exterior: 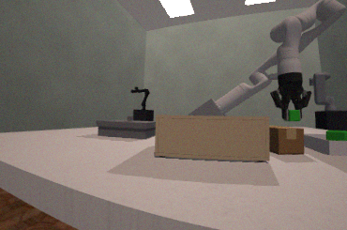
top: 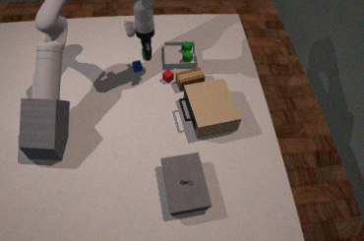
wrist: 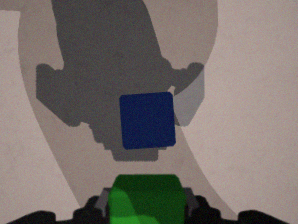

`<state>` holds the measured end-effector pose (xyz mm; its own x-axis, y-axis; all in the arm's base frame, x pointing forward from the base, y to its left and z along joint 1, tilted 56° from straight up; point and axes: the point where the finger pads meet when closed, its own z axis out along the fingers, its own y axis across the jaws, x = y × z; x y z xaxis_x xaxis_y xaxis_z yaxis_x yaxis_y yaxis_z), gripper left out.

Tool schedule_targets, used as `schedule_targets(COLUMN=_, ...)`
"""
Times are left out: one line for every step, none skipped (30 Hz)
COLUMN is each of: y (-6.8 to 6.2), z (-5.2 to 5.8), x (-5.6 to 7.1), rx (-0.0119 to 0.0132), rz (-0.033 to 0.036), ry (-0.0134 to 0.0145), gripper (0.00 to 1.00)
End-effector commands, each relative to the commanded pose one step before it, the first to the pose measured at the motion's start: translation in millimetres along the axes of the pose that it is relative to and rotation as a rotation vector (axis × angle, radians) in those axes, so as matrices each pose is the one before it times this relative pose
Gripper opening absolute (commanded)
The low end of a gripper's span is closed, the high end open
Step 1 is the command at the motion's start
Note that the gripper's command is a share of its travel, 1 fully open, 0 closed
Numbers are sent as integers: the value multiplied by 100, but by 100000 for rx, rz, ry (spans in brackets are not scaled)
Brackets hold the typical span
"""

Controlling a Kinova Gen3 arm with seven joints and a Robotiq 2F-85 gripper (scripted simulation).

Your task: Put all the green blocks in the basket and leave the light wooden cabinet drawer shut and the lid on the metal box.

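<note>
My gripper point(top: 147, 58) point(exterior: 293, 115) point(wrist: 147, 204) is shut on a green block point(top: 144, 54) point(exterior: 294, 115) point(wrist: 147, 186) and holds it above the table, left of the basket. Two green blocks point(top: 187, 45) point(top: 187, 56) are in the grey basket point(top: 179, 66) point(exterior: 320, 144); one green block point(exterior: 337, 135) shows there in the exterior view. The light wooden cabinet point(top: 212, 102) point(exterior: 212, 138) has its drawer, with a dark handle point(top: 186, 109), looking shut. The grey metal box point(exterior: 127, 130) has its lid point(top: 183, 169) on. The insides of cabinet and box are hidden.
A blue block point(top: 137, 66) point(wrist: 147, 120) lies on the table near the gripper. A red block point(top: 167, 76) lies before the basket. A brown box point(top: 190, 79) point(exterior: 287, 140) stands between basket and cabinet. The arm's grey base block point(top: 43, 127) is at the left.
</note>
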<state>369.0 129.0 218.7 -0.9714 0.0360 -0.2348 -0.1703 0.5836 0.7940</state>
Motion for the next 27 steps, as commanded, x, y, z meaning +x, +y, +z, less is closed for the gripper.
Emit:
schedule_targets(y=1, z=-1826, x=-54, rx=-6, rz=-13, ry=-65, gripper=10)
schedule_targets(y=0, z=-561, x=0, rx=0, rz=0, ry=0, gripper=10)
schedule_targets(y=0, z=-555, x=0, rx=1, rz=0, ry=0, gripper=10)
schedule_targets(y=0, z=-547, x=0, rx=1, rz=1, ry=1, gripper=10)
schedule_targets(y=0, z=-536, x=0, rx=1, rz=1, ry=1, gripper=10)
schedule_targets(y=0, z=-523, x=0, rx=0, rz=0, ry=0, gripper=10)
schedule_targets(y=0, z=-509, x=0, rx=0, rz=0, ry=0, gripper=10)
schedule_targets(y=0, z=-493, x=0, rx=0, rz=0, ry=0, gripper=10)
schedule_targets(y=0, z=-476, x=0, rx=0, rz=0, ry=0, gripper=10)
schedule_targets(y=0, z=0, x=0, rx=0, rz=0, ry=0, gripper=10)
schedule_targets(y=0, z=0, x=0, rx=0, rz=0, ry=0, gripper=10)
schedule_targets(y=0, z=-456, x=0, rx=0, rz=0, ry=0, gripper=10)
schedule_targets(y=0, z=-435, x=0, rx=-1, rz=-1, ry=-1, gripper=10)
schedule_targets(y=0, z=-413, x=0, rx=-1, rz=-1, ry=0, gripper=10)
schedule_targets(y=0, z=-389, x=0, rx=0, rz=0, ry=0, gripper=10)
schedule_targets(y=0, z=-365, x=1, rx=1, rz=1, ry=1, gripper=10)
schedule_targets(y=0, z=-339, x=0, rx=0, rz=0, ry=0, gripper=10)
schedule_targets(y=0, z=-313, x=-1, rx=-1, rz=-1, ry=-1, gripper=10)
schedule_targets(y=0, z=-286, x=1, rx=2, rz=2, ry=1, gripper=10)
schedule_targets(y=0, z=-258, x=-1, rx=-2, rz=-2, ry=-1, gripper=10)
schedule_targets(y=0, z=-231, x=1, rx=2, rz=2, ry=1, gripper=10)
schedule_targets(y=0, z=-204, x=-1, rx=-2, rz=-2, ry=-1, gripper=10)
schedule_targets(y=0, z=-177, x=0, rx=1, rz=1, ry=0, gripper=10)
schedule_targets(y=0, z=-151, x=0, rx=1, rz=1, ry=0, gripper=10)
schedule_targets(y=0, z=-125, x=-1, rx=-1, rz=-1, ry=-1, gripper=10)
schedule_targets(y=0, z=-101, x=0, rx=0, rz=0, ry=0, gripper=10)
schedule_targets(y=0, z=0, x=0, rx=0, rz=0, ry=0, gripper=10)
